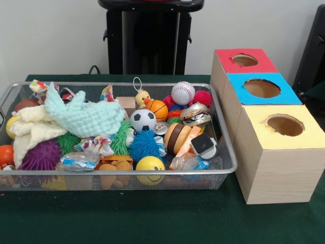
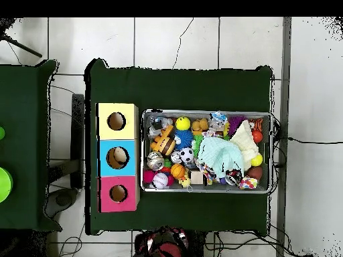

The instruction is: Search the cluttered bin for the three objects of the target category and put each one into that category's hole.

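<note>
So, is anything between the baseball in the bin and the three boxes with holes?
Only the bin's mesh side wall and a red spiky ball beside the baseball. Nothing lies on top of the baseball, and the holes in the boxes are all uncovered.

Bin (image 1: pixel 226 152): its 9 o'clock end is cut off by the front view's edge.
Orange ball (image 1: pixel 5 154): half cropped there.
Teal cloth (image 1: pixel 84 116): hides whatever lies beneath.
Blue hole (image 2: pixel 117 157): pale contents, too small to identify.
</note>
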You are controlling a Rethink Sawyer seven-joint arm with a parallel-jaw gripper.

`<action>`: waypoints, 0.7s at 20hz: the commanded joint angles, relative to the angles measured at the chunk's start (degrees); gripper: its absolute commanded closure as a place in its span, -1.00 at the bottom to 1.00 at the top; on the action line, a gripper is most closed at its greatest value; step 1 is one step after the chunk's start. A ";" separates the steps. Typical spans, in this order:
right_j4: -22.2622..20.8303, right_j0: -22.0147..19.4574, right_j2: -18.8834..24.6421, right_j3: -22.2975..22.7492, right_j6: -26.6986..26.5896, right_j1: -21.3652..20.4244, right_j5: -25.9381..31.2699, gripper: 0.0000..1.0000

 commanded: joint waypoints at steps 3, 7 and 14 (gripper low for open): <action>-1.03 4.51 -0.05 -13.25 4.65 -10.54 21.72 1.00; -1.86 5.67 -1.17 -11.65 4.47 -8.72 24.69 1.00; -0.46 7.96 -3.00 -10.00 0.86 -9.23 19.75 1.00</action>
